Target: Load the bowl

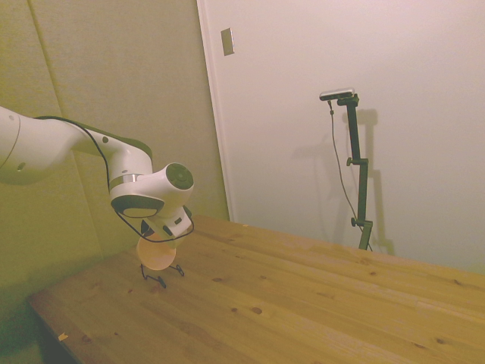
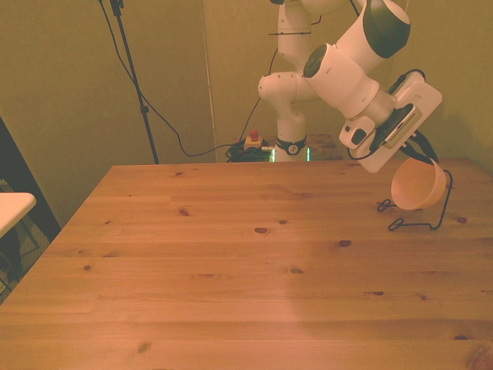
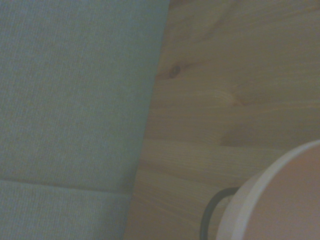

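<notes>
Bowl [image 2: 418, 186] tilted at the black wire rack [image 2: 422, 218] near the table [image 2: 231, 254] corner at the front view's right, seemingly so the wire can prop it, tool [image 2: 400, 150] just above, grip state impossible to tell.

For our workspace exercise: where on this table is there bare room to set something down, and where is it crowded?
Nearly all the wooden table is bare: the whole stretch from the front view's left edge across the middle and the near edge. The only crowded spot is the far corner at the front view's right, where the gripper is just above the bowl tilted at the black wire rack.
</notes>
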{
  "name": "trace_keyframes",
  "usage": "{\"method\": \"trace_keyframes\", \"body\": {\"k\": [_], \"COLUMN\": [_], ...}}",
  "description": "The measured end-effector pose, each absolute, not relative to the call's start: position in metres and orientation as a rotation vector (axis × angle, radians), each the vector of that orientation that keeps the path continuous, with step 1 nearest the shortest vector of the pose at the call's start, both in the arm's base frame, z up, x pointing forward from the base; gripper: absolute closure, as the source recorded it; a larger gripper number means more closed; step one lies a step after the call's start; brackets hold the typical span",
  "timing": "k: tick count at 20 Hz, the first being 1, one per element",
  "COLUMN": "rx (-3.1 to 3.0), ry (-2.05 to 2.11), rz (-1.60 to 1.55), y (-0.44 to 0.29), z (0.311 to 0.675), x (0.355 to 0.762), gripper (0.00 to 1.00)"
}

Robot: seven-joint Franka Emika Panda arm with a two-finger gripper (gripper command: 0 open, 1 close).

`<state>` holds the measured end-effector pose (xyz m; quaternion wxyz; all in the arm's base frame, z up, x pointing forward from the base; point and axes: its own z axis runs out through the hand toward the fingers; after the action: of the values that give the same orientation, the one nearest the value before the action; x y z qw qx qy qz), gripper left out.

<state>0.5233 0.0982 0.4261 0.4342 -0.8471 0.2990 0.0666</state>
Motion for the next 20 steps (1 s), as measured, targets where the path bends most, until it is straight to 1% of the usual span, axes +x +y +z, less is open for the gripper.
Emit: {"method": "trace_keyframes", "body": {"k": [19,20], "rx": [-2.108,-2.108], "ry": [0.766,0.767], "rz": [0.183,0.179], "y": [0.099,0.099], "z": [0.403,0.403], "x": [0.529,0.53], "gripper": [1.0,0.0]}}
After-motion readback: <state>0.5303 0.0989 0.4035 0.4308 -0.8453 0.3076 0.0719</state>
